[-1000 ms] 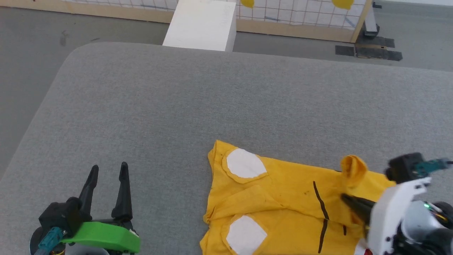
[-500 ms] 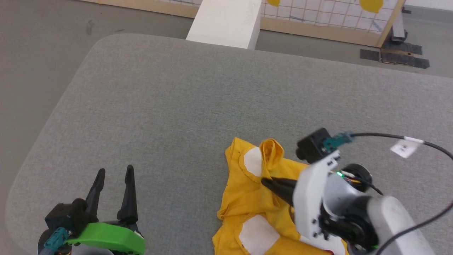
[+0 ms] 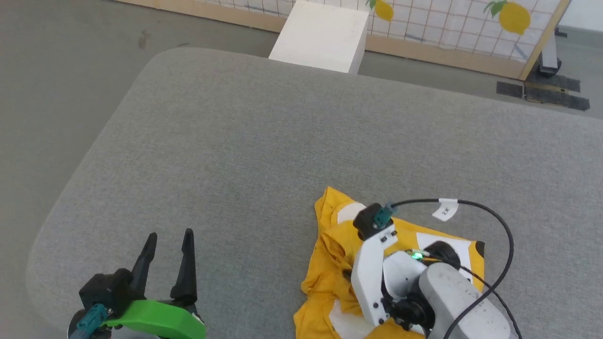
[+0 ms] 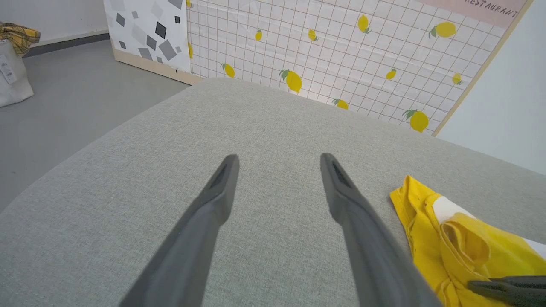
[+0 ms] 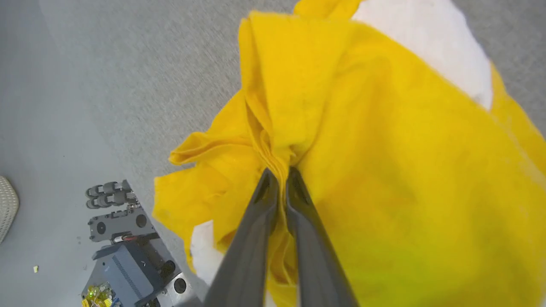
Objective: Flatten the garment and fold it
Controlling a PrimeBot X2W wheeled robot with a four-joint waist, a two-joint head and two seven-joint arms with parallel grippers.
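Garment (image 3: 325, 268): bunched and doubled over itself on the near right of the bench (image 3: 235, 141), yellow with white patches showing.
Right hand (image 5: 278, 174): fingers closed on a gathered fold of yellow cloth, pinched between the tips.
Garment to right hand: directly under it, the cloth spreading around the fingers.
Left hand (image 3: 170, 234): fingers spread wide, nothing between them, above bare bench at the near left.
Garment to left hand: off to its right, apart, not touching.

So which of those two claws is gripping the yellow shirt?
The right gripper, pinched shut on the garment; the left gripper stands open and empty.
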